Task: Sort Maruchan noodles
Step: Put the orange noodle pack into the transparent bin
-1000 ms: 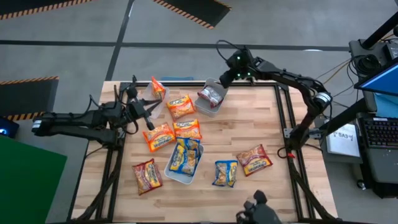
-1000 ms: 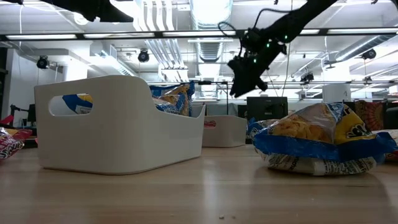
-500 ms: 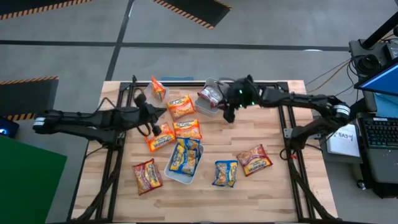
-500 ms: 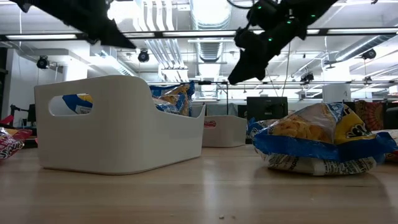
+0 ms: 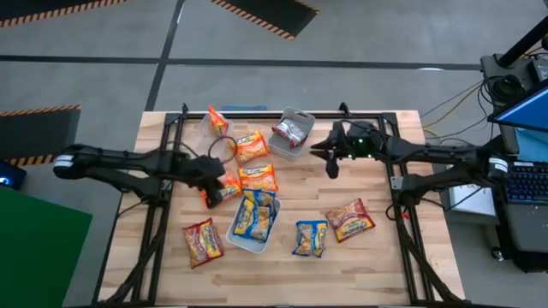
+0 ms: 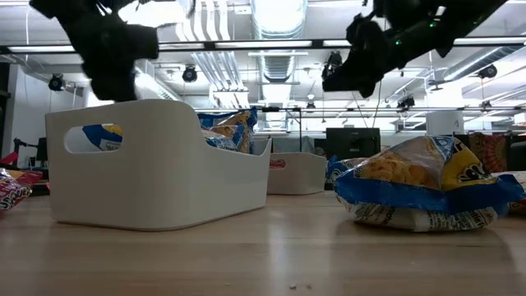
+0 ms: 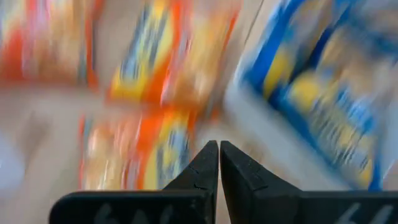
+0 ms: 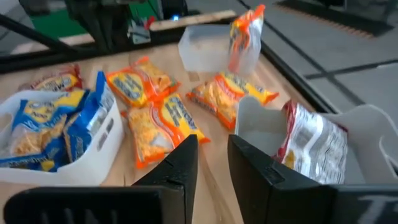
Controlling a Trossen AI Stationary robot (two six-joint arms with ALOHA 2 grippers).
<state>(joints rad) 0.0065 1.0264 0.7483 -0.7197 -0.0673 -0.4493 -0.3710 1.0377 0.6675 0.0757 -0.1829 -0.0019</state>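
Note:
The Maruchan noodles lie spread on the wooden table. Three orange packets (image 5: 255, 176) sit near the middle, and a fourth orange packet (image 5: 217, 121) stands upright in a clear tray. A silver-and-red packet (image 5: 291, 130) leans in the far tray (image 8: 373, 118). Blue-and-yellow packets (image 5: 255, 214) fill the white tray (image 6: 156, 177). My left gripper (image 5: 219, 178) hangs shut above the nearest orange packet (image 5: 218, 188), clear of the table. My right gripper (image 5: 330, 164) is open in the air to the right of the far tray.
A loose blue-and-yellow packet (image 5: 310, 238) and two dark red packets (image 5: 349, 220) (image 5: 202, 241) lie toward the near edge. Bare wood shows at the table's right side and near-right corner. A black frame runs along the table's edges.
My left gripper has travelled down and a little nearer, ending over the orange packet; its wrist view is blurred. My right gripper has moved from above the far tray toward the near edge and slightly right. No packet has moved.

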